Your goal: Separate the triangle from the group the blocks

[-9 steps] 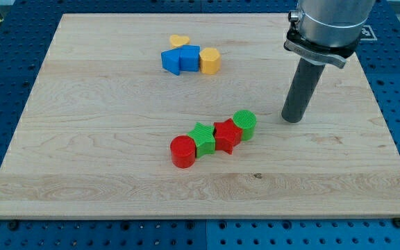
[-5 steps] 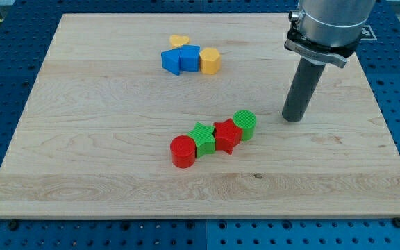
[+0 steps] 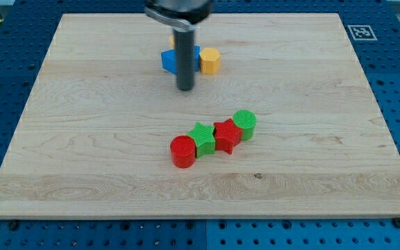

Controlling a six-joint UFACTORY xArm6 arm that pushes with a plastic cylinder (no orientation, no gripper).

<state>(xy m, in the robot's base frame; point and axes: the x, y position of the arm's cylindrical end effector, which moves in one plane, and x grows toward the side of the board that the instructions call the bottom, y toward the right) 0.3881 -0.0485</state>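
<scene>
Standing with my tip (image 3: pixel 185 89) on the wooden surface (image 3: pixel 82 139), just at 6 o'clock of the upper cluster, near it but with a thin strip of bare wood between. Rising from there toward 12 o'clock as a straight dark rod (image 3: pixel 185 59), crossing in front of the cluster and hiding its middle.

Cannot tell any released or clenched state: no hand in view, only the rod.

Left of the rod, at about 10 o'clock from my tip: the blue triangle (image 3: pixel 168 60), partly covered along its 3 o'clock side. Peeking out on the rod's other side: a blue block (image 3: pixel 196 53), shape not clear behind the rod. Touching that one at its 3 o'clock: a yellow block (image 3: pixel 210 60), roughly hexagonal. So, the triangle packed in with the group, not apart from it.

Well away, toward 5 o'clock from my tip: a slanting chain of four blocks, each touching the next. From its 8 o'clock end to its 2 o'clock end: red cylinder (image 3: pixel 182 151), green star (image 3: pixel 202 137), red star (image 3: pixel 227 135), green cylinder (image 3: pixel 245 124). Open wood between this chain and my tip.
</scene>
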